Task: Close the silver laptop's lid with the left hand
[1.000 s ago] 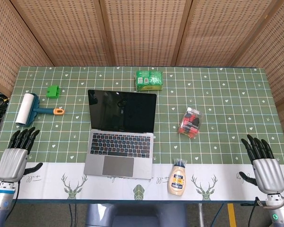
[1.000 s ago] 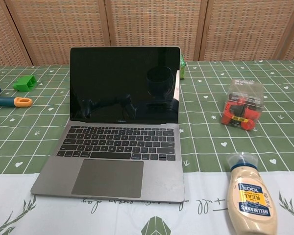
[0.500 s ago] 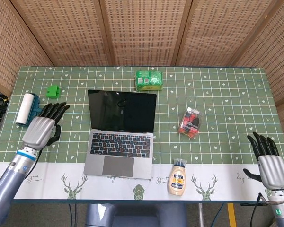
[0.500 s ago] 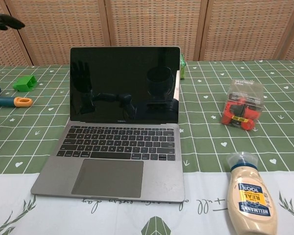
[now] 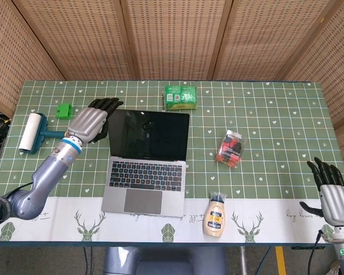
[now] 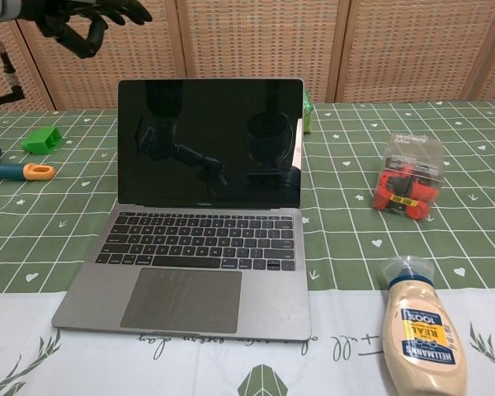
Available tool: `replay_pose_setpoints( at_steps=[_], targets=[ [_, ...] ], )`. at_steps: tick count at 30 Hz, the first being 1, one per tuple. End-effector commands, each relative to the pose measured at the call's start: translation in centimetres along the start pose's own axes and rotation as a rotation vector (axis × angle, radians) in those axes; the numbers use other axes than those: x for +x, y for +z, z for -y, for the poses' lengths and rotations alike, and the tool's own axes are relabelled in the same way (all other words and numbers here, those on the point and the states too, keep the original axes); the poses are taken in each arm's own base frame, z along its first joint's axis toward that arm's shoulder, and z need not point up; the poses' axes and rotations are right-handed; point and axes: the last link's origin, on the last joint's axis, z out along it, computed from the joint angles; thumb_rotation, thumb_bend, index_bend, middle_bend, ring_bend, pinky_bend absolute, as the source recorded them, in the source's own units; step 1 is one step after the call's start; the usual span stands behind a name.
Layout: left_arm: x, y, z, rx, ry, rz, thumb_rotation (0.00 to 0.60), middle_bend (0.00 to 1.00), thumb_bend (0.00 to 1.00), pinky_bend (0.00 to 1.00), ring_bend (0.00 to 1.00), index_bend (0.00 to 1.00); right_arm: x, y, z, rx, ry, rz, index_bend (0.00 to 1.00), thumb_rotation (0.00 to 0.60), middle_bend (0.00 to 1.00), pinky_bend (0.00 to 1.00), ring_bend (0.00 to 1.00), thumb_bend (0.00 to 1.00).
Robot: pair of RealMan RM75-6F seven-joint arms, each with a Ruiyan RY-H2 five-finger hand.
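Facing the robot, silver laptop (image 5: 146, 162) open

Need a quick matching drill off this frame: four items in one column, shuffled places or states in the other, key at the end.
Things:
1. silver laptop
2. left hand
3. mayonnaise bottle
4. right hand

Places or states:
A. lying near the table's front edge, right of the laptop
B. open, raised by the lid's top left corner
C. lid up, screen dark
D. open, at the table's front right corner

Pairs: 1-C, 2-B, 3-A, 4-D
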Motion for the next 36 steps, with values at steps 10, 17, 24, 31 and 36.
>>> replay_pose_setpoints(
  at_steps=[10,17,24,31,36],
  targets=[
    [-0.4,7.2,-4.6,0.046,0.065,0.151,0.6,0.0,1.0,0.09,0.0,0.09,0.4,0.4,-0.8,-0.023,0.023,-0.003,0.0,0.6,0.0,0.0,0.0,0.02],
    [-1.3,8.7,-5.7,0.075,0.053,0.192,0.6,0.0,1.0,0.1,0.0,0.1,0.5,0.4,-1.0,-0.026,0.033,-0.005,0.0,0.6,0.0,0.0,0.0,0.02],
    [-1.7,9.4,-6.1,0.092,0.047,0.196,0.6,0.0,1.0,0.17,0.03,0.15,0.6,0.5,-1.1,-0.029,0.038,-0.005,0.0,0.6,0.0,0.0,0.0,0.02],
    [-1.4,9.6,-6.4,0.091,0.037,0.177,0.6,0.16,1.0,0.27,0.17,0.28,0.6,0.5,-1.1,-0.024,0.036,-0.006,0.0,0.6,0.0,0.0,0.0,0.02],
    [-1.2,9.5,-6.6,0.075,0.023,0.158,0.6,0.23,1.0,0.31,0.24,0.34,0.5,0.4,-1.0,-0.024,0.033,-0.002,0.0,0.6,0.0,0.0,0.0,0.02]
  ],
)
